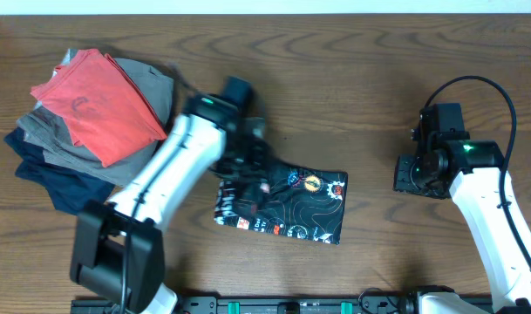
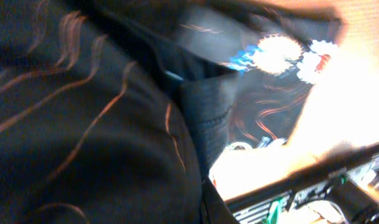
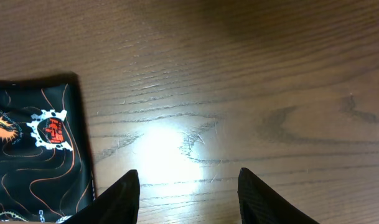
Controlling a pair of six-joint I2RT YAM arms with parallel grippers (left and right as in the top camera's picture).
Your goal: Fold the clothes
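1. A folded black shiny jersey with orange contour lines lies by the desk's front edge.
2. The left fingers are clamped on its left end.
3. The right fingers are half-spread and empty, to its right.

black jersey, orange contour lines, red shirt

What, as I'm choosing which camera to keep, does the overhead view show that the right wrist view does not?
Only overhead: the pile of red, grey and navy garments and the left gripper holding up the jersey's end. Only right wrist: a close view of the right gripper with jaws open over bare wood. Both: the jersey's logo edge and the table.
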